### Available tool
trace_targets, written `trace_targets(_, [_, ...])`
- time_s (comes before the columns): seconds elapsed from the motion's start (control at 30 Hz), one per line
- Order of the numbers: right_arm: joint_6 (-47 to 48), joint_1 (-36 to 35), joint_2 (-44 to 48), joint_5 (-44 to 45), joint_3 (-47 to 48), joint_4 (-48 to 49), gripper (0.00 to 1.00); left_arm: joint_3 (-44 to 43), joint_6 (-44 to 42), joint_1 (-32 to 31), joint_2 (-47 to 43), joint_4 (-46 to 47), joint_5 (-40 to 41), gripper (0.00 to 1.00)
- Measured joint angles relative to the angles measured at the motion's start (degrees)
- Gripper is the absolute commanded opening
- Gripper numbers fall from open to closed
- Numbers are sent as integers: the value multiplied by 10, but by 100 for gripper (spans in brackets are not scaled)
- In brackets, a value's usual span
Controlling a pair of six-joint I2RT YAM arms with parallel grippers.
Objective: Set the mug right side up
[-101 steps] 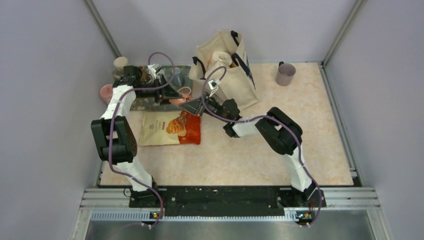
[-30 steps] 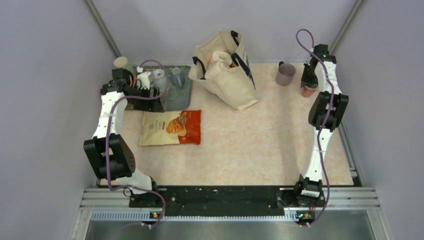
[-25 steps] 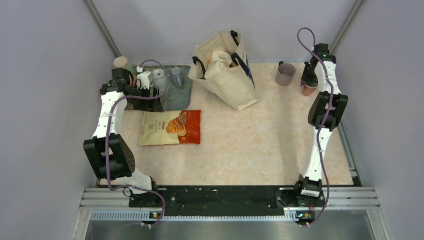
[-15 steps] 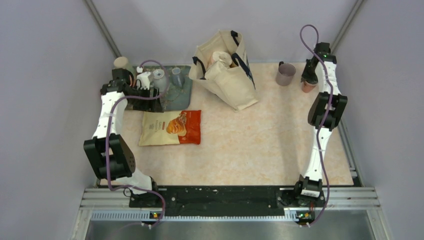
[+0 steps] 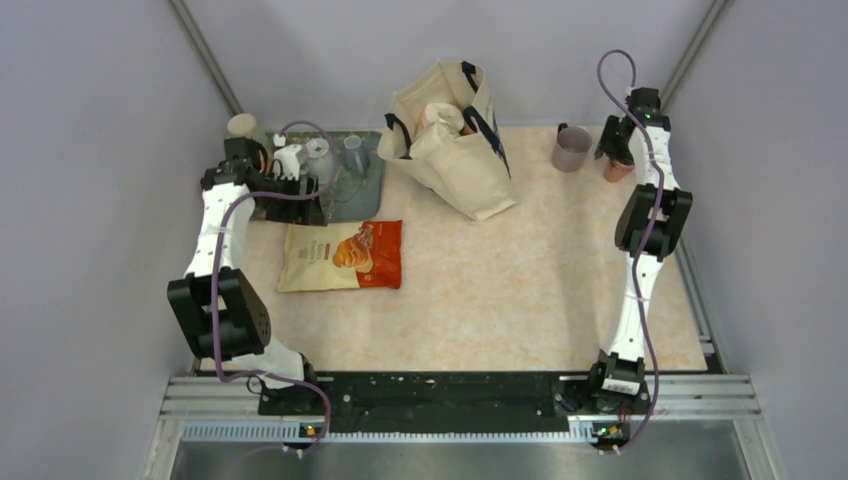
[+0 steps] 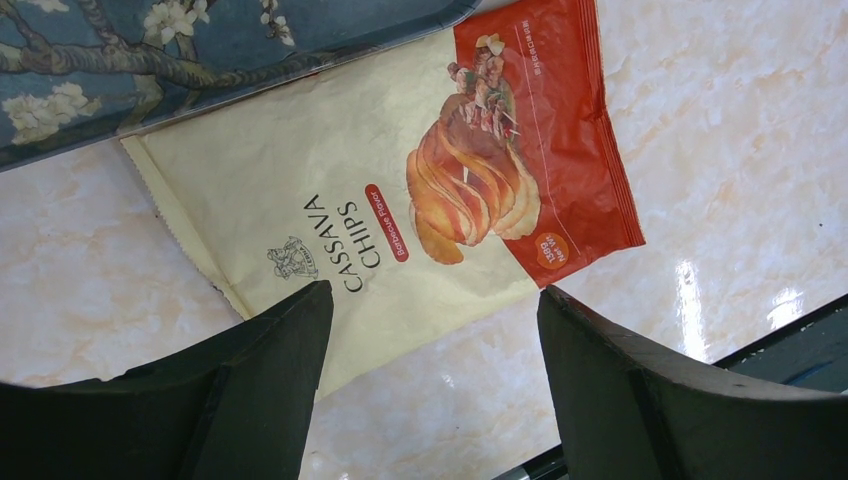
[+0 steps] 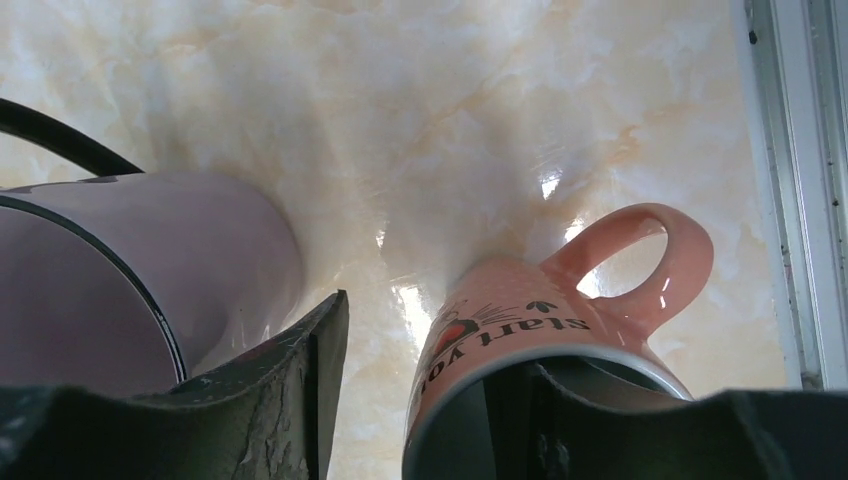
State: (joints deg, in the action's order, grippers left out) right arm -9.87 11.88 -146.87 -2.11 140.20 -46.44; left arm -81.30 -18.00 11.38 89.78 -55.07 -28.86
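The pink mug stands mouth up on the marble table at the far right, its handle pointing toward the right rail. From above, the pink mug peeks out from under the right wrist. My right gripper is open straight above it. One finger is down inside the mug's mouth; the other finger hangs outside with a clear gap to the wall. My left gripper is open and empty, hovering over the edge of the chips bag at the left.
A purple mug stands upright just left of the pink one, close to my right gripper's outer finger. A canvas tote bag sits at the back centre. The floral tray with small containers is at the back left. The right rail runs close by.
My right gripper's jaws have parted from the pink mug's wall, and the wrist has moved a long way across to the far right. The left arm has moved aside and down.
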Motion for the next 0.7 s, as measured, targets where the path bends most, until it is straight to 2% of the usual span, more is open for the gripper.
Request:
trace_targets(0.13, [15,0,1,-10,1,2,59,0,-1,0,0,-2,0,80])
trace_targets(0.57, [47,0,16,-30,1,21,61,0,-3,0,0,-9,0,80])
trace_targets(0.7, [52,0,25,-38,0,21,75,0,-8,0,0,-12,0,80])
